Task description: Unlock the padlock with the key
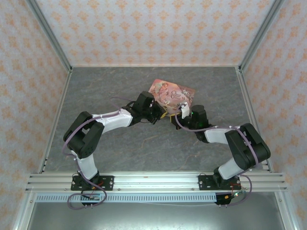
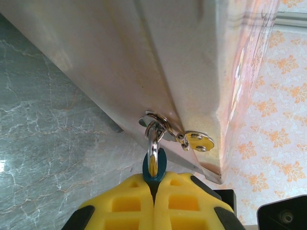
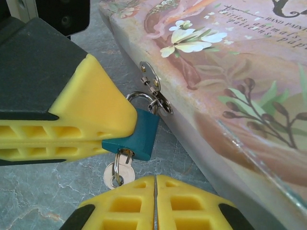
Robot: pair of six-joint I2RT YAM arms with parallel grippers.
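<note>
left gripper (image 2: 154, 181) is clamped on the padlock (image 3: 140, 133), which sticks out past its tips, hooked to the hasp (image 3: 152, 91) of the tin (image 3: 230, 72). the key (image 3: 123, 164) sits in the lock, long axis pointing straight at the right gripper (image 3: 155, 186) — the nearer one, closed, apparently on nothing — key head just ahead-left of its tips.
</note>
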